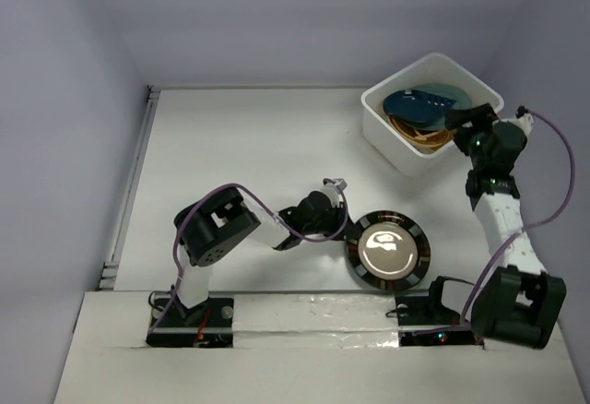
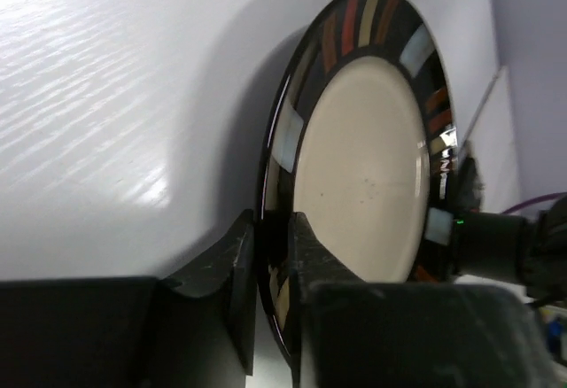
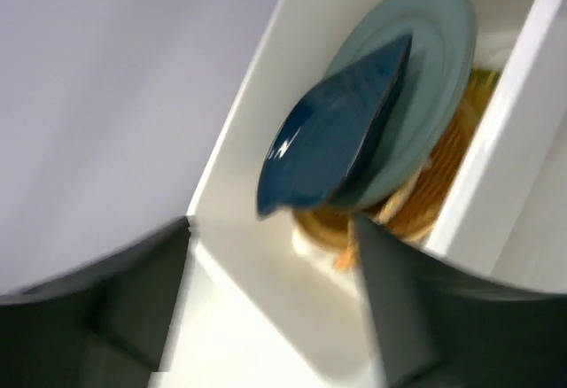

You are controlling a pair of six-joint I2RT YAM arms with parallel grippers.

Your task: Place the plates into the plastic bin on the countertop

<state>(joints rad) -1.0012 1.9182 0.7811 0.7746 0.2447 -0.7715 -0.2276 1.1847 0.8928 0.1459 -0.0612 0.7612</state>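
The black-rimmed white-centred round plate (image 1: 389,250) lies on the white countertop (image 1: 240,146) near the front. My left gripper (image 1: 348,234) is shut on its left rim; in the left wrist view the fingers (image 2: 239,255) pinch the rim of the plate (image 2: 363,158). The white plastic bin (image 1: 431,111) stands at the back right and holds the dark-blue leaf-shaped plate (image 3: 332,135) on the grey-blue round plate (image 3: 421,78), over the orange woven plate (image 3: 438,189). My right gripper (image 1: 464,123) is open and empty above the bin's near right rim.
A metal rail (image 1: 129,183) runs along the countertop's left edge. Walls close in the back and both sides. The arm bases (image 1: 189,316) sit at the near edge, with cables looping off both arms.
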